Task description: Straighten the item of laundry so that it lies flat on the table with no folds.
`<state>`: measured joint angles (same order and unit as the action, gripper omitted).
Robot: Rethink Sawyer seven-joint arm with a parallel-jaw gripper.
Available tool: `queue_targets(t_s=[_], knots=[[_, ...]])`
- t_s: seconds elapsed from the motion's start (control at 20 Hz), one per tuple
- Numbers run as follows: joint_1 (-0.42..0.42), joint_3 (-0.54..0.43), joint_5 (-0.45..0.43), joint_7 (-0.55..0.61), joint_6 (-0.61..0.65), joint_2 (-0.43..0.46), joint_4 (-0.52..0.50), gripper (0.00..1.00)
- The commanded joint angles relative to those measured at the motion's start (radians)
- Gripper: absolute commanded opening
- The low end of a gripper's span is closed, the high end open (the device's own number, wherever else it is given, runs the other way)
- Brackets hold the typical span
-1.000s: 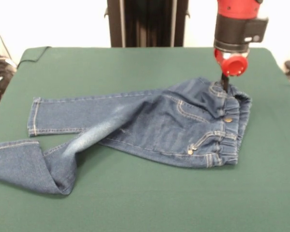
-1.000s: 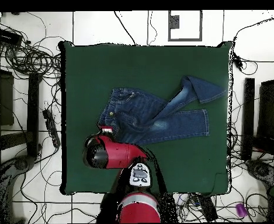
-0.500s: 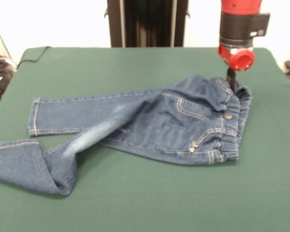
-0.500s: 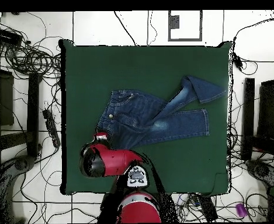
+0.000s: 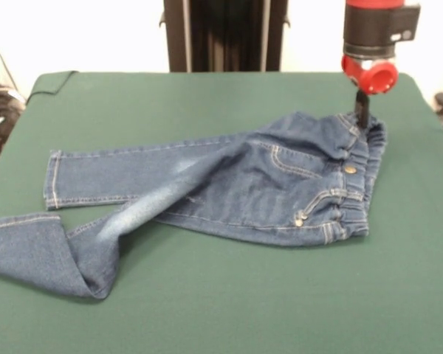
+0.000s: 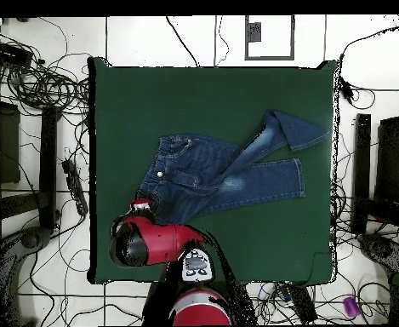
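Green felt covers the desk (image 5: pixel 207 310), where small blue jeans (image 5: pixel 229 193) with tan stitching and faded patches lie wrinkled near the middle. In the front view their long axis runs from the waistband at three o'clock to the cuffs at nine o'clock, the nearer leg folded over. A dark tool (image 5: pixel 362 110) pinches the waistband's far corner, closed on the denim.

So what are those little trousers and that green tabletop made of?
The trousers look like blue denim: tan stitching, faded whitish patches, metal-looking buttons and a gathered, probably elastic waistband. The table seems covered in dark green felt-like cloth, matte and without shine.
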<state>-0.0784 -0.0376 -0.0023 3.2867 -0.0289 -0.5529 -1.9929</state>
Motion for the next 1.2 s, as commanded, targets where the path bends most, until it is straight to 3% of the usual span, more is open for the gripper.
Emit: queue_targets(t_s=[0.05,0.6,1.2], knots=[[-0.065,-0.117,0.045,0.077,0.054,0.009,-0.099,0.00],[-0.149,-0.062,0.105,0.111,-0.002,0.095,-0.024,0.00],[-0.185,-0.043,0.165,0.102,0.028,0.073,-0.019,0.00]])
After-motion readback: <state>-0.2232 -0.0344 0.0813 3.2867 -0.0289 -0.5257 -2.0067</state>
